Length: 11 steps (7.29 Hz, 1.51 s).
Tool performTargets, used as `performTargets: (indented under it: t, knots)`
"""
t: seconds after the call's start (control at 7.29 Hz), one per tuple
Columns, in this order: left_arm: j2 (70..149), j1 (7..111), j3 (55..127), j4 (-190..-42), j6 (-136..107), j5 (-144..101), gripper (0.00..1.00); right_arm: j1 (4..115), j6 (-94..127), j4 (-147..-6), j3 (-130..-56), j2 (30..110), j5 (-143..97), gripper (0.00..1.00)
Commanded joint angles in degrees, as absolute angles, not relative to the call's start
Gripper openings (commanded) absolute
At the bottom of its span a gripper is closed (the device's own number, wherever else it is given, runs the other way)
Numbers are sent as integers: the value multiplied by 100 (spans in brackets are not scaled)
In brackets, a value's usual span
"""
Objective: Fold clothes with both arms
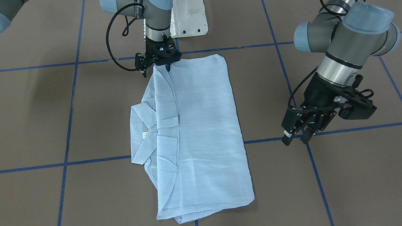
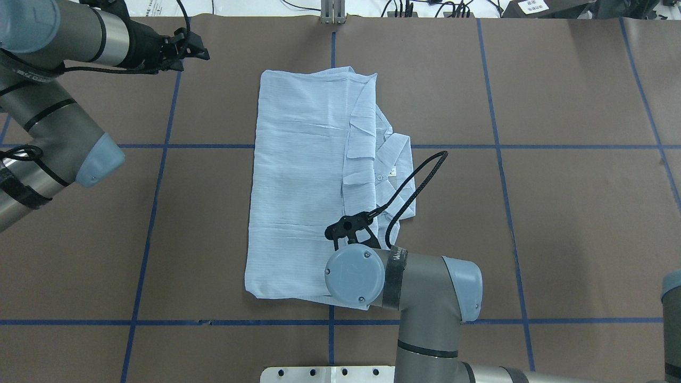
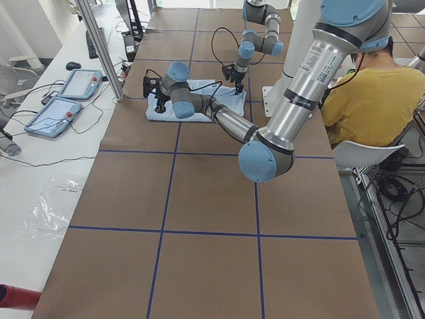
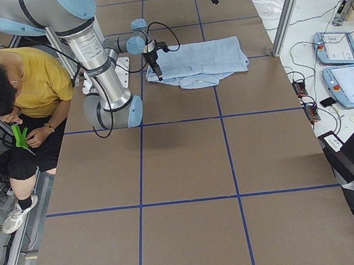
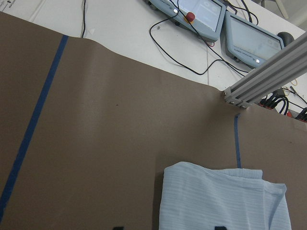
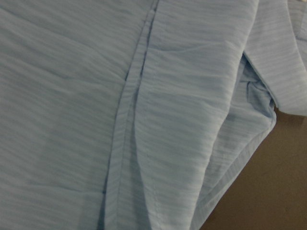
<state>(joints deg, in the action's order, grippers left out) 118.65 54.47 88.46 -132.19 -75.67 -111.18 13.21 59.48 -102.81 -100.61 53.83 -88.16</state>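
Plainly, the shirt (image 1: pixel 202 127) lies folded into a long rectangle at the middle of the tabletop (image 1: pixel 356 186), its collar (image 1: pixel 144 132) poking out along the edge on the robot's right. The right pincer (image 1: pixel 163 66) is low at the corner of the shirt nearest the robot's base, touching or almost touching the cloth. It is not clamped on fabric but merely poised, though the wrist hides its tips from above and its own camera shows only cloth. The left pincer (image 1: pixel 297 139) hangs over bare tabletop, well apart from the shirt, with its fingers spread and holding nothing.

The main risk is a one-sided pull. If the right arm lifts this corner alone, the thin crinkled cloth would likely drag and skew, opening the stacked layers. A shallow bite could catch only the top layer and peel the fold apart. The black cable (image 2: pixel 420 181) looping over the collar might also brush it out of place.
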Motion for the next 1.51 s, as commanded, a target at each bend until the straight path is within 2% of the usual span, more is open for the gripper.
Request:
performTargets:
  t: [0.0,0.41,0.69,1.37]
  knots:
    - [11865,5467,8868,-13219,-7567,-11118,70,1423,5837,-10309,-10168,5545,-8859,100]
    - [11865,5519,8938,-13219,-7576,-11144,70,1555,5713,-10327,-10949,6414,-8868,100]
    - [11865,5546,9017,-13201,-7576,-11153,70,1564,5791,-10773,-11310,6565,-8859,100]
    - [11865,5546,9122,-13070,-7576,-11153,70,1520,6434,-10627,-11268,6469,-8957,100]
